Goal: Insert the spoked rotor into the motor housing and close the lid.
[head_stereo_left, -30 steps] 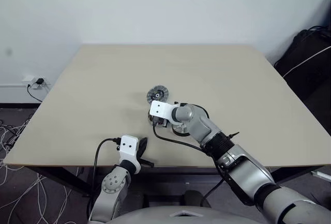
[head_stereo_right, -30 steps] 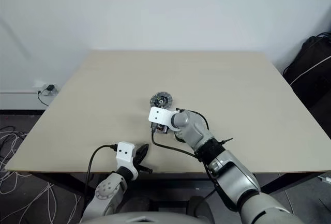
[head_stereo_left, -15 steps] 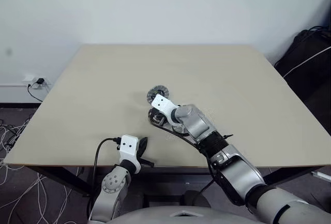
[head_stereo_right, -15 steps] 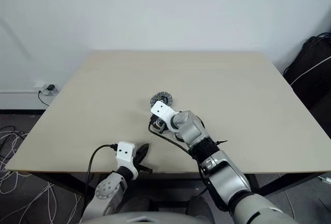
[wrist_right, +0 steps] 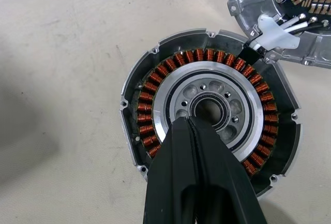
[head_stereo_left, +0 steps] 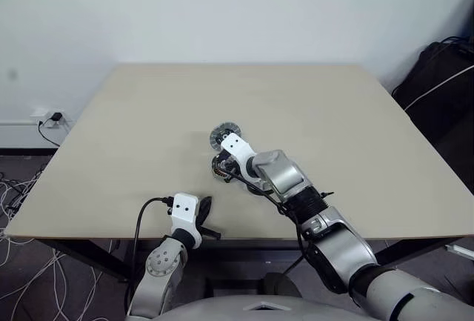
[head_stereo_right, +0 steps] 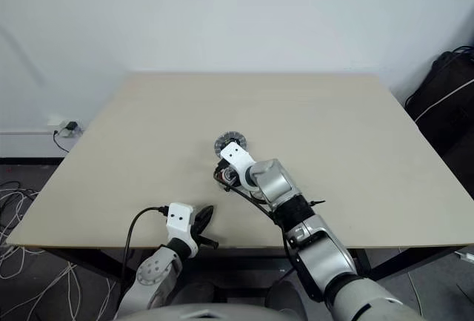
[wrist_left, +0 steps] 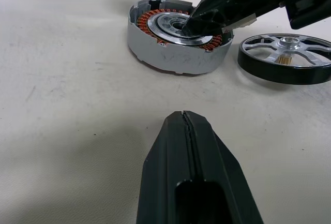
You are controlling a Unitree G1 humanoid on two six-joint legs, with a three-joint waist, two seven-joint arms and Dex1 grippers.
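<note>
1. The motor housing (wrist_right: 209, 113) is seen lying flat on the beige table (head_stereo_left: 148, 113), near the middle of the half closer to the robot. Its ring of copper-brown windings faces up around a silver centre with a dark bore.
2. The right gripper (wrist_right: 192, 123) is pointed down onto the housing. Its two black fingers are pressed together, with nothing pinched between them, and the tips rest at the edge of the central bore — on the silver centre, as far as can be told.
3. The lid (wrist_right: 289, 12) lies just beyond the housing, on the side away from the robot. It is joined to the housing by white wires and a white tab, and its inner face with small copper parts is turned up.
4. The spoked rotor (wrist_left: 286, 57) lies flat on the table just beside the housing, apart from it. A dark rim, silver spokes and a small hub are shown, and it is not inside the housing.
5. The left gripper (wrist_left: 183, 114) is held low over the near edge of the table, well apart from the parts. Its fingers are pressed together and empty — only a thin seam is seen between them.
</note>
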